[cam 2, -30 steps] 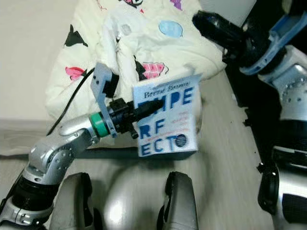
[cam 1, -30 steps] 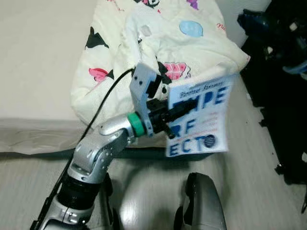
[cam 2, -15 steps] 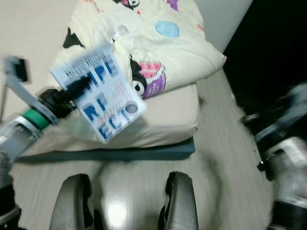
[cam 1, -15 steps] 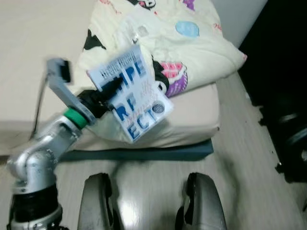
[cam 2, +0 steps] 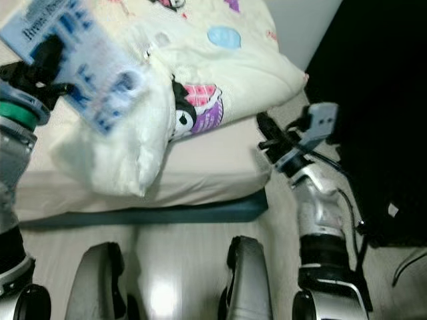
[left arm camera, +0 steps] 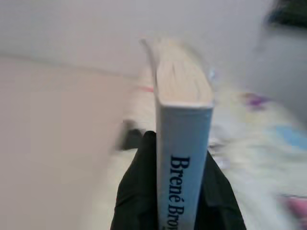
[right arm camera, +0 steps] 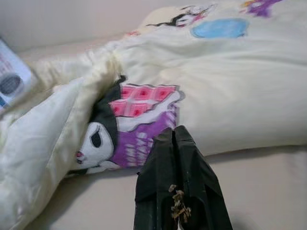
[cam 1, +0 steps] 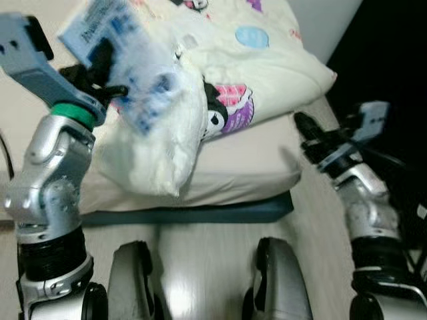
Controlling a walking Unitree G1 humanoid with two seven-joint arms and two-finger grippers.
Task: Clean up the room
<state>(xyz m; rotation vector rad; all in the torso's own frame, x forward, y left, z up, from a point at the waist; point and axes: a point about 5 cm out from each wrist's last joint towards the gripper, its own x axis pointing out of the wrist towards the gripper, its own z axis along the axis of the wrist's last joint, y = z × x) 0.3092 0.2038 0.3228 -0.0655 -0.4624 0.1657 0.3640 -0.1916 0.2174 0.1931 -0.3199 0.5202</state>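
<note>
1. Your left gripper (cam 1: 107,70) sits in the upper left of the left eye view, fingers clamped on a light blue book (cam 1: 123,63). It's pretty blurry there.
2. The left wrist view is clearer: the book's (left arm camera: 182,139) spine runs straight up the middle of the frame, a black finger (left arm camera: 136,191) pressed to each side, page edges showing at the top.
3. The book hangs over the cream comforter (cam 1: 220,73), the one with cartoon prints, which fills the upper centre of the frame, bunched up on the mattress (cam 1: 227,167).
4. Your right gripper (cam 1: 308,128) is at the right-centre of the frame, just beside the mattress corner, pointing toward the comforter. In the right wrist view its fingers (right arm camera: 178,177) look pressed together with nothing between them, rising from the bottom centre toward a pink-and-purple cartoon print (right arm camera: 129,122).
5. Pale wood floor (cam 1: 200,267) runs along the bottom of the frame.
</note>
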